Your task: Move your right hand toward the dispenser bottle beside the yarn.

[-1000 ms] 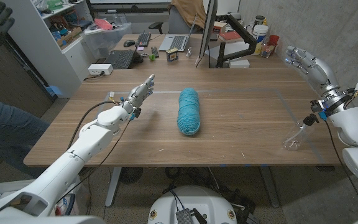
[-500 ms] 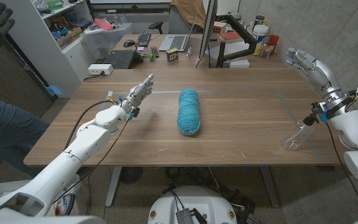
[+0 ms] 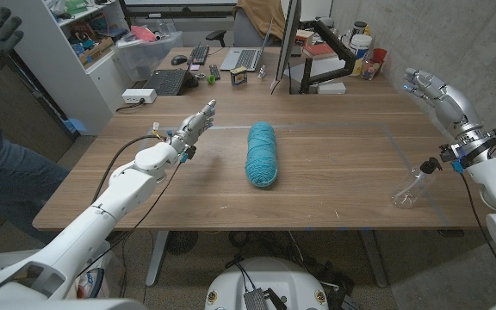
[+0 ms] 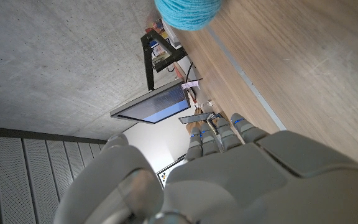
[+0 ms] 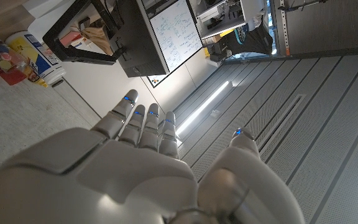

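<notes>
The clear dispenser bottle [image 3: 410, 187] stands upright near the worktop's [image 3: 334, 164] front right corner, its dark pump head at the top, well apart from the teal yarn [image 3: 262, 153] at the middle. Between yarn and bottle the wood is bare, and a taped line runs across the worktop behind the yarn.

The right robot hand [image 3: 426, 86] is raised above the far right edge, well behind the bottle and not touching it. The head view gives that placing; the right wrist view shows the right robot hand [image 5: 145, 155] empty, fingers straight and close together with the thumb apart, pointing at a monitor and wall rather than the bottle.

The left robot hand [image 3: 195, 127] hovers left of the yarn, fingers extended, holding nothing. In the left wrist view the left robot hand [image 4: 222, 162] points past the yarn [image 4: 188, 12].
</notes>
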